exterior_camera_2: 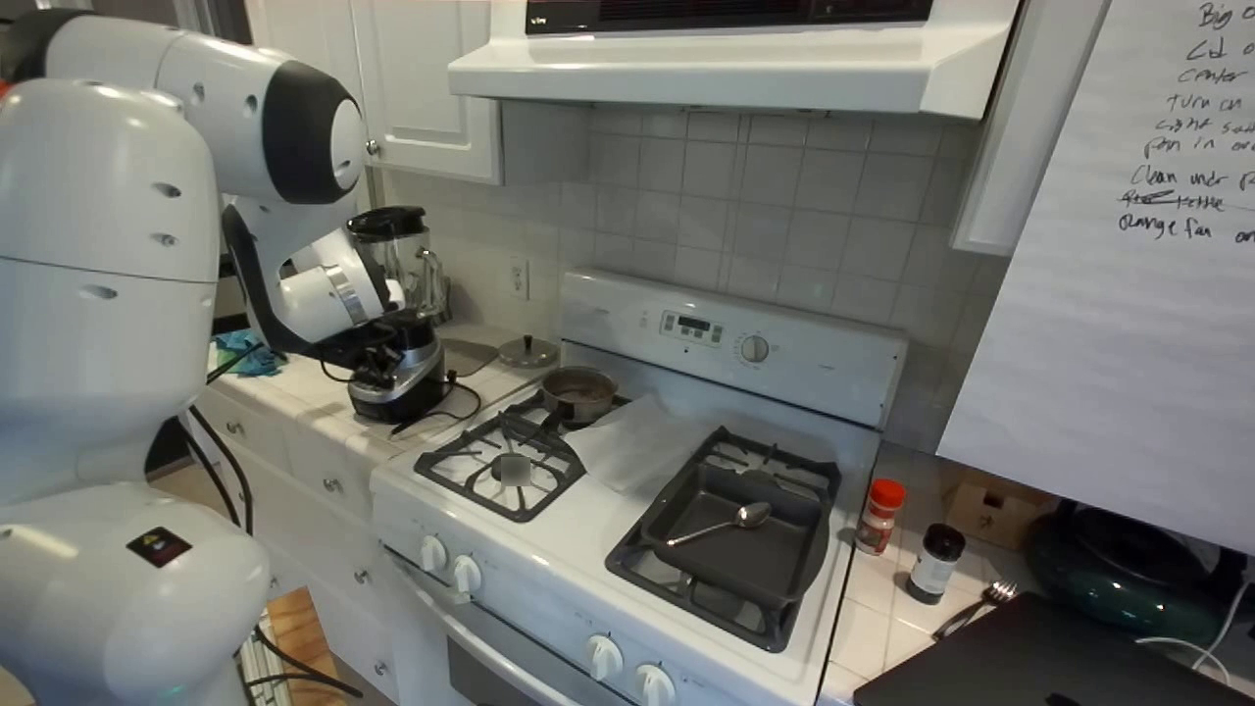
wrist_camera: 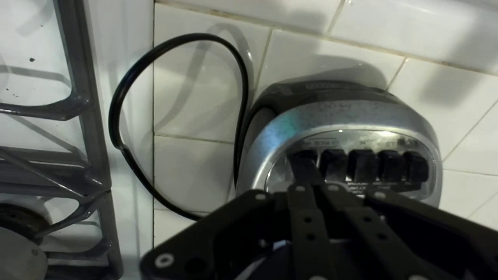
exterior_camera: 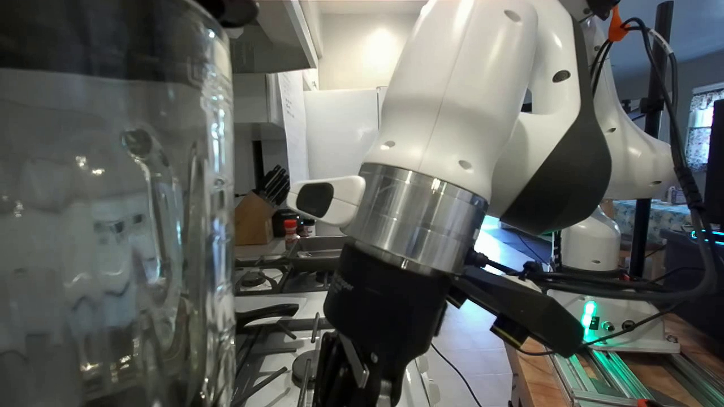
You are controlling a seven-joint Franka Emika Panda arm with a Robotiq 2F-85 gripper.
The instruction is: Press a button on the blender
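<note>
Blender (exterior_camera_2: 424, 380) is standing on the counter (exterior_camera_2: 312, 394), left of the stove (exterior_camera_2: 578, 534). Gripper (wrist_camera: 307, 170), jaws clenched together, is partly covering the wrist view's leftmost button (wrist_camera: 308, 154), leaving contact unclear. Pressing is seemingly made or ending, next calling for backing away and opening the jaws.

In an exterior view, the left, top and bottom edges cut the blender (exterior_camera: 130, 243). In the wrist view, the claw (wrist_camera: 307, 171) hides the lower part of the blender's base (wrist_camera: 342, 116) and, partly, the leftmost button (wrist_camera: 306, 154); whether they touch, I cannot tell. The button labels (wrist_camera: 362, 143) are mostly too blurred to read.
</note>
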